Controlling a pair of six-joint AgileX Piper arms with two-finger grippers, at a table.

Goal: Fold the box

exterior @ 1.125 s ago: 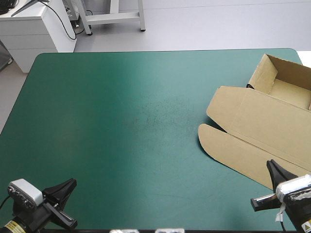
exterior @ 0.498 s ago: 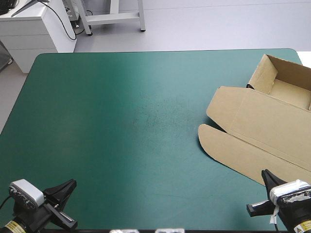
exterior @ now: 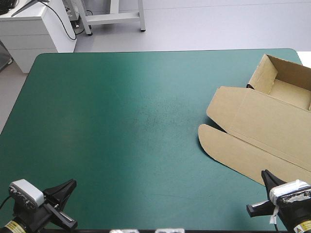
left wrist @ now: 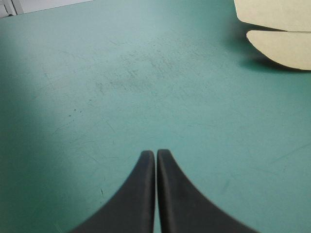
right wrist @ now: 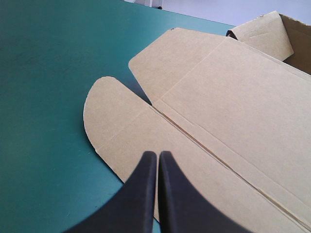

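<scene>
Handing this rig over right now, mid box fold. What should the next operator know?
Left tool: shut, empty, over bare teal-green cover at the near left corner, far from the box.
Right tool: shut, holding nothing, over the near edge of the lid, beside its rounded flap.
Box: at the table's right side, with the tray at the far end and the lid lying flat toward the near edge.
Done: tray walls raised.
Left: lid and flap not yet folded; neither tool grips the board.
</scene>
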